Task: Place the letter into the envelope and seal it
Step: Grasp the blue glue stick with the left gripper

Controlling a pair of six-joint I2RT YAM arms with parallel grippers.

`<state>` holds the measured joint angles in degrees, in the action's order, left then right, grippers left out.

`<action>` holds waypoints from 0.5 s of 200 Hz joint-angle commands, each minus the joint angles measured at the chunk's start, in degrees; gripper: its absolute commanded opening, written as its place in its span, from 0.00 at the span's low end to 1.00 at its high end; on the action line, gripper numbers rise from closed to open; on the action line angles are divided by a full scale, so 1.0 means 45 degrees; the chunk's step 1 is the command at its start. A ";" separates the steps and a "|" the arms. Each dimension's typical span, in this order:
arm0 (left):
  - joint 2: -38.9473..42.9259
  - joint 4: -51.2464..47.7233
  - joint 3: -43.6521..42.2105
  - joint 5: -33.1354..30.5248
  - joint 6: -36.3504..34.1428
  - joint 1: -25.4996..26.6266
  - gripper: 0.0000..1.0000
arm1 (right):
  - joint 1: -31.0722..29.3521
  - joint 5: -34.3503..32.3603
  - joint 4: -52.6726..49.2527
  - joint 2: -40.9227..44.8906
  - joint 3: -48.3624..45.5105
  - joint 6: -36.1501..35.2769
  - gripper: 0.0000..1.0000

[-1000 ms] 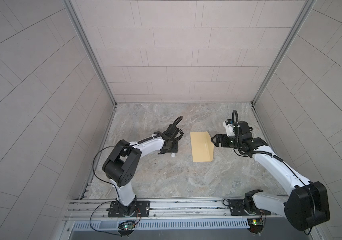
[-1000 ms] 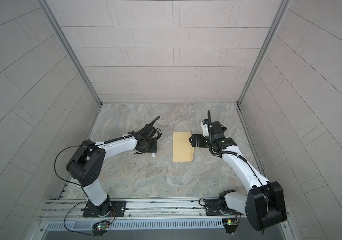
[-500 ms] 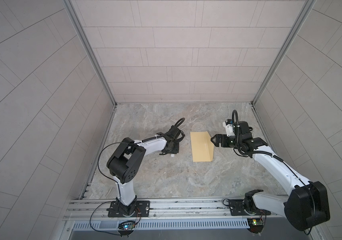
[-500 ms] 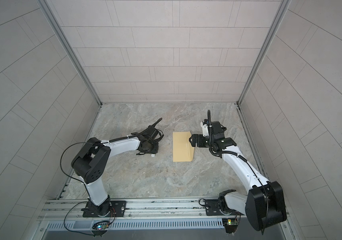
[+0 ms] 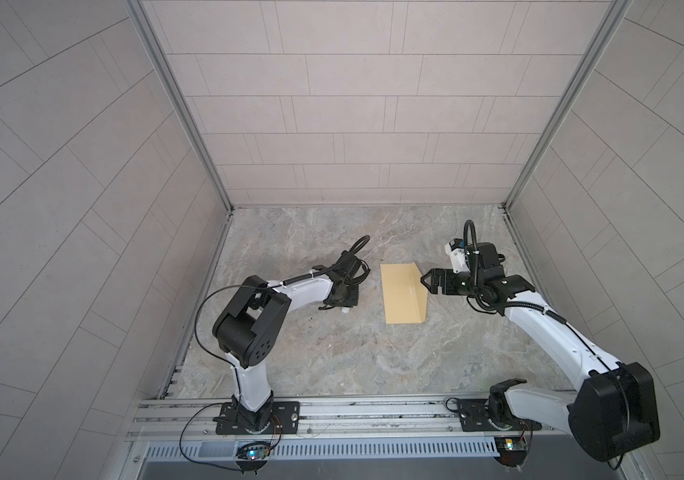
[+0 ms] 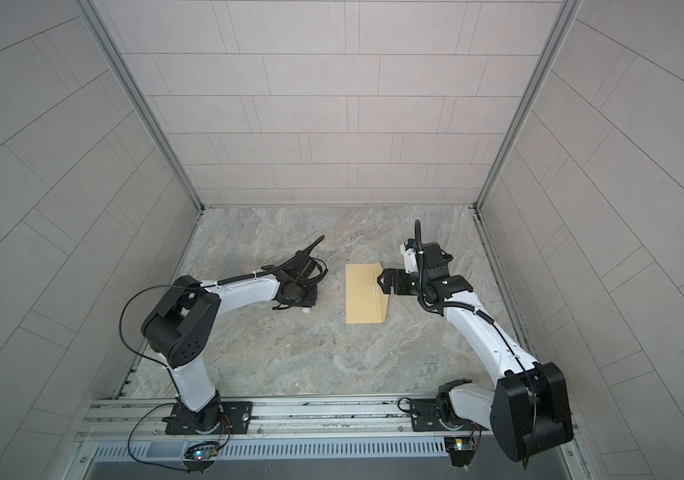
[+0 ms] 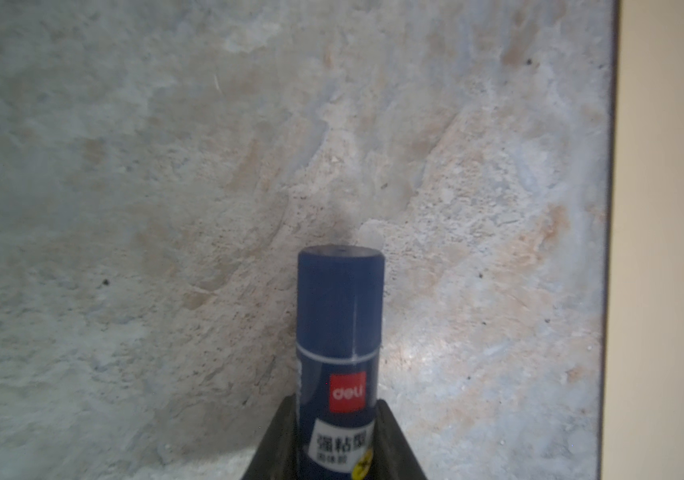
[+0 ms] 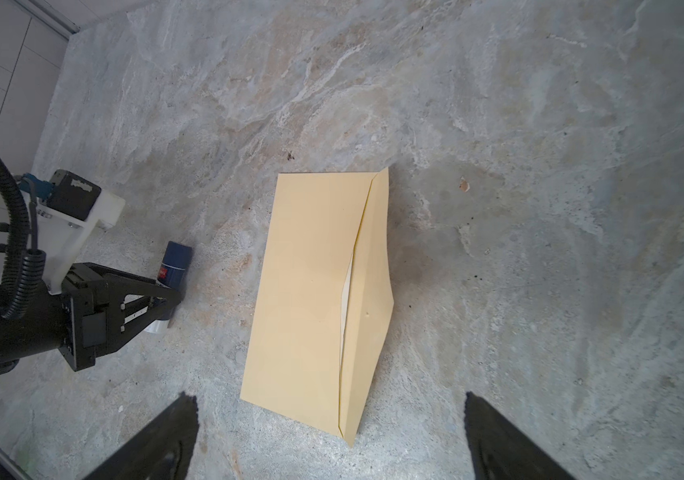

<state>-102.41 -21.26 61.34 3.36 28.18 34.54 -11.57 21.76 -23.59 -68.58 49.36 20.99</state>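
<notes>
Where the left gripper (image 7: 335, 402) reaches low over the marbled table (image 5: 332, 353), its two dark fingers press against either side of a glue stick (image 7: 340, 324) lying on the surface, so the jaws are drawn in to the width of the tube. The stick has a dark blue cap and body, a red square with "deli" in white, and below it a white label reading 强粘型; a smaller line beneath is too blurred to read. Just beside it lies the envelope (image 5: 402, 299), flat on the table between the two arms, with no writing on it and its flap partly lifted. A pale sliver of the letter (image 8: 346, 291) shows inside its mouth. The right gripper (image 8: 327, 398) hangs over the flap side, jaws spread wide and holding nothing.
</notes>
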 commanded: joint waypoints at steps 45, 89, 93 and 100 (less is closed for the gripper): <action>0.3760 0.1577 -0.0760 0.0333 -0.1102 0.0097 0.00 | 0.0066 0.0745 -0.0395 0.0382 0.0575 -0.0054 0.99; 0.6246 0.3915 -0.1910 0.1681 -0.2081 0.0382 0.00 | 0.0041 0.2121 -0.0388 0.0922 0.1373 0.0481 0.99; 0.6454 0.4097 -0.2019 0.1713 -0.2171 0.0420 0.00 | 0.0049 0.2291 -0.0339 0.0984 0.1452 0.0569 0.99; 0.6800 0.4371 -0.2182 0.1754 -0.2354 0.0483 0.00 | 0.0032 0.2570 -0.0233 0.1081 0.1562 0.0734 0.99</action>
<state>-76.95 -8.93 53.98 8.45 21.54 35.62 -11.57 28.25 -24.93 -66.50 53.49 22.11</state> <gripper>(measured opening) 0.276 0.992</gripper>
